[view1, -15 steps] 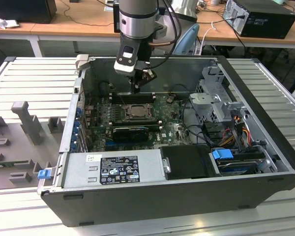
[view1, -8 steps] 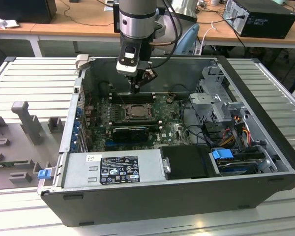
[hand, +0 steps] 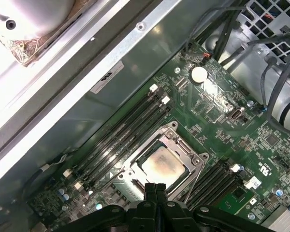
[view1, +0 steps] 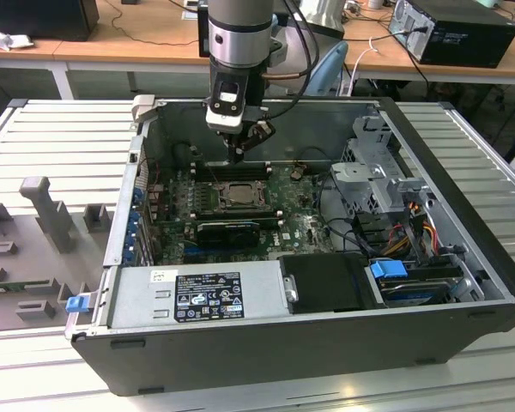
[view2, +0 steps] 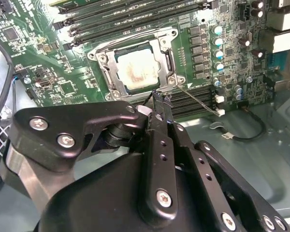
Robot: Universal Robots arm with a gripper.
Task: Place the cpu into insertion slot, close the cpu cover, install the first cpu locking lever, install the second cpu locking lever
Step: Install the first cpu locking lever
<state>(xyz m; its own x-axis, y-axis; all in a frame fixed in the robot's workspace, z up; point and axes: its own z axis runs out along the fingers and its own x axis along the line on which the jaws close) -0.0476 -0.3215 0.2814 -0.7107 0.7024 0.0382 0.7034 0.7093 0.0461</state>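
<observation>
Your black hand (hand: 155, 187), fingers pressed together, hovers beside the small silvery-grey square cpu (view1: 238, 195), seated mid-frame in the exterior view under its silvery metal cpu cover (hand: 183, 145); push the thin wire lever (view2: 195, 99) squarely, without slipping.

The arm (view1: 238, 30), upper centre of the exterior view, is a silver-grey cylinder with a dark band, with black cables (view1: 302, 51) looping beside it. The gripper (view2: 159, 101) is matt black, its linkage bars studded with silver screws (view2: 66, 140).
</observation>
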